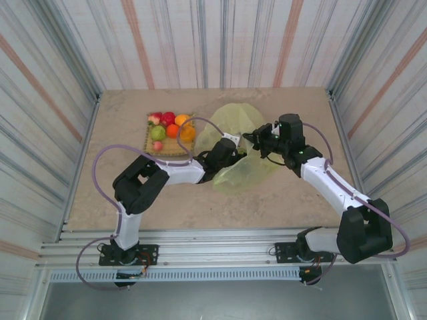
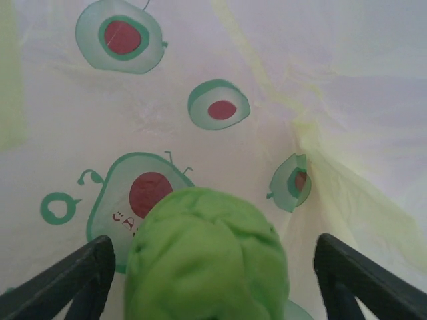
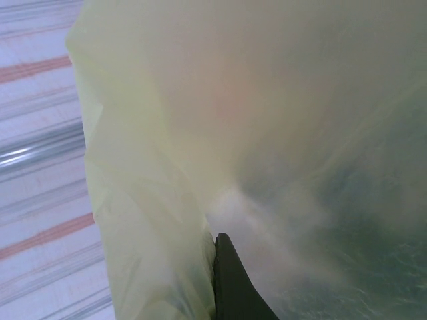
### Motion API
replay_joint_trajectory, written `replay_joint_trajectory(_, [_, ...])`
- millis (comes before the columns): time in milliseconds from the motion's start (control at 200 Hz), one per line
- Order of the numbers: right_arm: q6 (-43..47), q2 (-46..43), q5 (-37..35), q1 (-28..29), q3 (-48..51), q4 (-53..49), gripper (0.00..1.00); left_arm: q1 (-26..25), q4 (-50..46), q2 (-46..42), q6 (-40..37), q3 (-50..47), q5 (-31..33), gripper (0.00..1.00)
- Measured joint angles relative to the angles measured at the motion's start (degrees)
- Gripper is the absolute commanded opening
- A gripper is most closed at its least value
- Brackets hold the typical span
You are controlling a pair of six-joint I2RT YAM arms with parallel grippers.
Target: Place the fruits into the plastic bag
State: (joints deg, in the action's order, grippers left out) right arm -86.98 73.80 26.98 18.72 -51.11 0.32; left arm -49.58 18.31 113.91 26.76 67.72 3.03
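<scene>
left end effector [image 2: 213, 283] is inside the bag [image 1: 243, 127], jaws apart, green fruit [image 2: 207, 257] loose between them against the printed film. right end effector [image 1: 253, 140] pinched together on the bag rim. other fruits [image 1: 170, 128] on mat [image 1: 175, 151] left of bag, on tabletop [image 1: 287, 200].

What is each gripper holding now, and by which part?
Right gripper pinches the bag at its edge. Left gripper stands open around the green fruit, holding nothing.

The plastic bag [image 2: 200, 53] bears a small reddish cartoon face just left of the green fruit [image 2: 207, 260].
</scene>
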Motion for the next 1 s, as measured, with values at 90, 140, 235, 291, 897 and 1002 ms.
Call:
replay_joint_trajectory(90, [0.4, 0.0, 0.1, -1.2, 0.1, -0.4, 0.00, 0.0, -0.4, -0.8, -0.6, -0.1, -0.5, 0.93])
replay_joint_trajectory(140, [0.6, 0.0, 0.1, -1.9, 0.2, -0.5, 0.00, 0.0, -0.5, -2.0, -1.2, -0.7, -1.3, 0.95])
replay_joint_trajectory(235, [1.0, 0.0, 0.1, -3.1, 0.3, -0.7, 0.00, 0.0, -1.1, -5.7, -2.0, -2.3, -2.6, 0.94])
replay_joint_trajectory(291, [1.9, 0.0, 0.1, -3.7, 0.4, -1.3, 0.00, 0.0, -1.7, -8.1, -2.5, -3.6, -3.7, 0.94])
replay_joint_trajectory(897, [9.7, 5.2, 3.0, -5.9, -0.4, -5.0, 0.00, 9.6, -20.8, -38.6, -6.5, -19.5, -12.1, 0.90])
replay_joint_trajectory(1002, [10.2, 5.3, 3.1, -5.9, -1.2, -4.9, 0.00, 14.4, -23.1, -42.6, -4.8, -22.8, -12.5, 0.90])
